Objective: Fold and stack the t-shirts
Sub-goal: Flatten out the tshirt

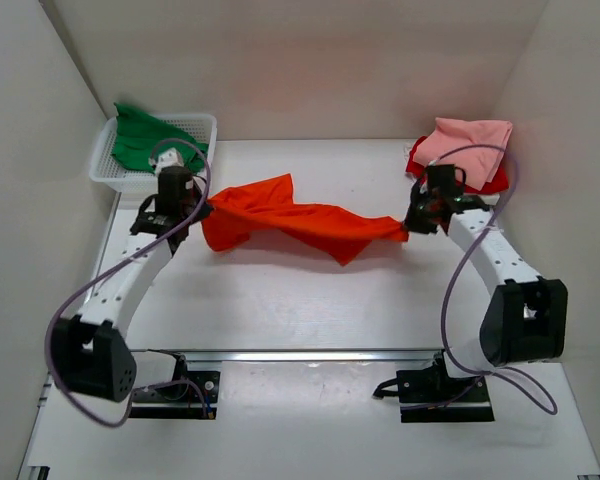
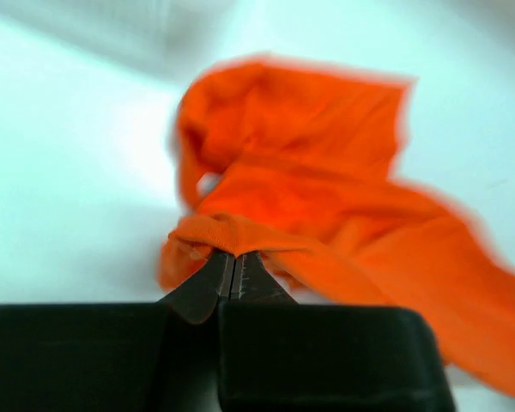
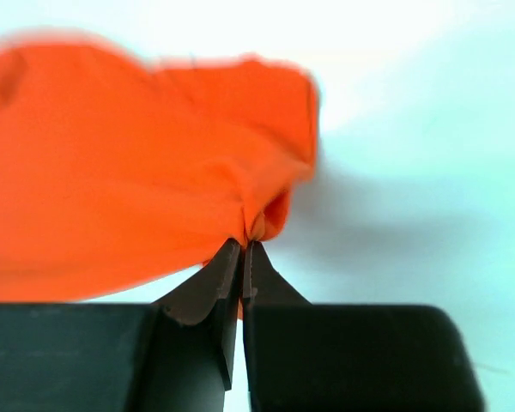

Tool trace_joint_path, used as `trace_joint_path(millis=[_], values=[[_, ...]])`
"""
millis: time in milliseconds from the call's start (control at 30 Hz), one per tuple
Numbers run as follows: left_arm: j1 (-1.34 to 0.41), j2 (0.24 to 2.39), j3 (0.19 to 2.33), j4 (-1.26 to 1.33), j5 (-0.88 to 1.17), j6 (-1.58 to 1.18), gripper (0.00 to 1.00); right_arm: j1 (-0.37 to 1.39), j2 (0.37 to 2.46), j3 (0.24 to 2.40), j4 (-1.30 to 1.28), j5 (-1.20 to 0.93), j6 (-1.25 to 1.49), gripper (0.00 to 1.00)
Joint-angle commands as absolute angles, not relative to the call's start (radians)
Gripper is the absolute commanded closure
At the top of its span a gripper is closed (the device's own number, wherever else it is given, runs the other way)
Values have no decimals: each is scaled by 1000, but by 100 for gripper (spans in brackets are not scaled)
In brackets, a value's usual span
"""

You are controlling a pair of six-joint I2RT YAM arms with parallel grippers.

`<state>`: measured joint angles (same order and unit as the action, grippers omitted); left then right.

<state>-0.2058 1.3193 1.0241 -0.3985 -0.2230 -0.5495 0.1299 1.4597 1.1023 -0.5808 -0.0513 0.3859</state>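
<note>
Both my grippers are holding one shirt between them. My left gripper (image 2: 232, 257) is squeezing tight on a bunched-up edge of the orange t-shirt (image 1: 290, 222). Its two fingers are pressing together with only cloth at the tips. My right gripper (image 3: 243, 246) is doing the same at the other end. It is pinching a small fold of the same shirt, with its fingers pressed together too.

The orange t-shirt is hanging between my two arms like a floppy bridge over the middle of the white table (image 1: 310, 310). It is sagging and twisting in the middle, and it is looking crumpled, not flat. From above I cannot tell if the low part is touching the table. My left arm is reaching out on the left side and my right arm is reaching out on the right side, well apart.

The green t-shirt (image 1: 140, 140) is lying in the white basket (image 1: 206, 124) at the far left corner. Part of it is spilling over the back rim. The pink t-shirt (image 1: 472, 140) is sitting at the far right corner, on top of the red t-shirt (image 1: 417, 160), which is peeking out from under it. Both of those are lying just behind my right gripper. My wrist pictures are looking blurry, so I am seeing only orange cloth and the pale table there.
</note>
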Motion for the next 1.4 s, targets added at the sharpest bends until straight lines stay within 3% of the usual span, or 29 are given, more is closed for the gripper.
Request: trace_joint_path(millis=[0,233,367,500,600,967,1133,1233,1367], values=[[-189,1162,1155,-451,-198,-519,100,77,1366,1292,-698,-38,282,100],[-187,1039,1426,-427,-140,-512,100,47,1183,1644,-750,-92,284,100],[-198,1011,1573,-420,-109,-514,100,26,1065,1724,-697,-119,311,100],[-196,1048,1709,-456,-101,-500,100,-110,1046,1839,-690,-265,340,100],[-184,1115,1799,-485,-95,-479,100,-155,1100,1878,-669,-351,357,100],[-170,1451,1842,-443,29,-434,100,38,1469,1831,-580,-299,273,100],[-176,1669,2149,-523,64,-379,100,57,1658,2020,-566,-295,239,100],[-189,1738,2397,-566,40,-366,100,71,1790,2314,-642,-276,229,100],[-160,1643,2329,-505,81,-400,100,26,1766,2295,-600,-336,276,100]])
